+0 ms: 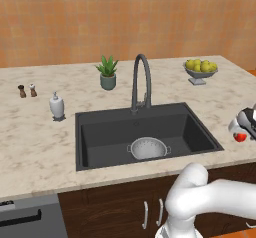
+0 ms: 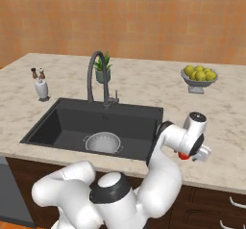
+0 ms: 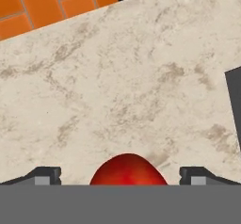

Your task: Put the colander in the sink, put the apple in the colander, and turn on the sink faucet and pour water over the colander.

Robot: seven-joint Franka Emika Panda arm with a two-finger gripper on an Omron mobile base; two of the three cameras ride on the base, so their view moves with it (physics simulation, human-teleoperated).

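- The gripper [image 3: 120, 173] is being held wide open just above the counter [image 3: 117, 86], with the apple [image 3: 128, 170] sitting between the two fingertips [image 3: 44, 175] and nothing being gripped yet.
- In the left base view the apple [image 1: 240, 137] is seen on the counter to the right of the sink [image 1: 100, 132], right under the hand; the right base view shows it [image 2: 183, 155] partly hidden beneath the wrist.
- A slip is judged the main risk: the fruit is round and loose on the stone, so if the jaws are closed too high or off-centre it could be squeezed out and sent rolling toward the counter edge or the basin.
- The colander [image 1: 148, 148] is already lying in the sink, near the front wall.
- The sink faucet [image 1: 141, 82] is arching over the back of the basin and could be struck during the carry across.
- The fruit bowl [image 1: 200, 70], potted plant [image 1: 107, 73] and soap dispenser [image 1: 57, 106] are standing well apart from the path.
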